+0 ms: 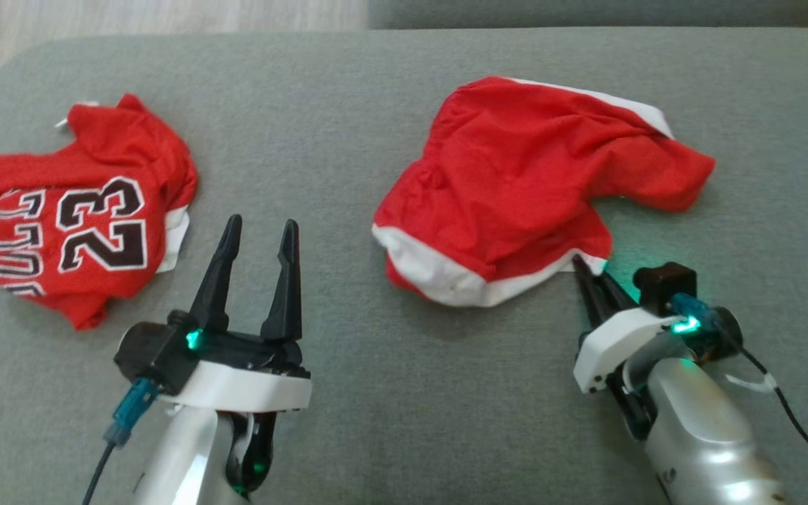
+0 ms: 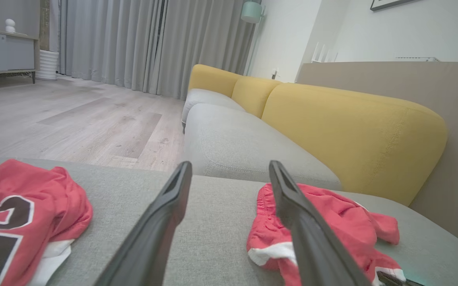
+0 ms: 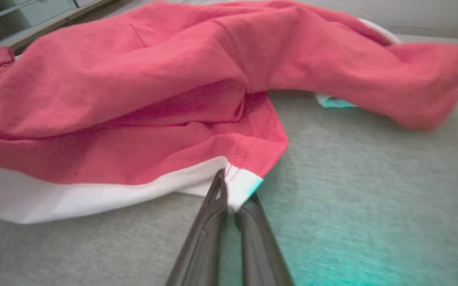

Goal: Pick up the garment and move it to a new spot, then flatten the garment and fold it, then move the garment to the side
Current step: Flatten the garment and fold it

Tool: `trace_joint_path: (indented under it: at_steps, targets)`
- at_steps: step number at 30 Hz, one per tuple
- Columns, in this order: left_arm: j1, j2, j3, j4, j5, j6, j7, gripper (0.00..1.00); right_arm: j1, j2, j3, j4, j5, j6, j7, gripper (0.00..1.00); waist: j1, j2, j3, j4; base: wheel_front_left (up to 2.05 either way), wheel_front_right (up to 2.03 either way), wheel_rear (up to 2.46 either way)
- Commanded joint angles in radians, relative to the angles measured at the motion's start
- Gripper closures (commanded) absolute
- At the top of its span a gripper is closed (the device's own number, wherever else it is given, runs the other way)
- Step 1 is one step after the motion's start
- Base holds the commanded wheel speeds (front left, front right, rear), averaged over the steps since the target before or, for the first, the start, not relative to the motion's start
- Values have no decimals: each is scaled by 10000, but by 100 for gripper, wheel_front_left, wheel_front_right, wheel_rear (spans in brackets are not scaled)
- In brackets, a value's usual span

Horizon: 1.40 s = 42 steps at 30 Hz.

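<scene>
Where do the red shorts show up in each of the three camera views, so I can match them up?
Head view: the red shorts lie right of centre, with the right gripper shut on their near corner.
Left wrist view: the red shorts are at lower right, partly behind the left gripper.
Right wrist view: the red shorts spread across the top and middle.
Shared landmark: the white hem band.

Left end effector (image 1: 264, 221) spread wide; right end effector (image 1: 581, 265) clamped.

jersey (image 1: 81, 238) lies left on the cushion (image 1: 348, 140); shorts (image 1: 516, 189) right, well apart
</scene>
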Motion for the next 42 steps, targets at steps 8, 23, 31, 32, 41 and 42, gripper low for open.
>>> trace_joint_path:
  at_steps: [8,23,31,32,41,42]
  targets:
    - [-92,49,319,-167,165,16,-51,0,586,-40,-1443,-512,-803,67,-213,100,-1,0,-453,-738,0,0,0]
    - [-872,1079,-2504,1378,-308,16,-51,0,1445,13,-4552,-1929,-3179,67,120,100,-1,0,-231,-1650,0,0,0]
    - [-2130,1309,-4020,2624,-861,16,36,0,1320,31,-3530,-2182,-2187,67,113,100,-1,0,154,-2156,0,0,0]
    - [-2274,1306,-4124,2800,-917,16,58,0,1319,31,-3468,-2234,-2129,67,120,100,-1,0,187,-2197,0,0,0]
    - [-3329,1238,-4688,4441,-1185,15,229,0,1254,32,-2979,-2590,-1474,67,189,100,-1,0,402,-2458,0,0,0]
    - [-3387,1216,-4709,4548,-1242,15,219,0,1239,32,-2910,-2612,-1420,67,201,100,-1,0,416,-2483,0,0,0]
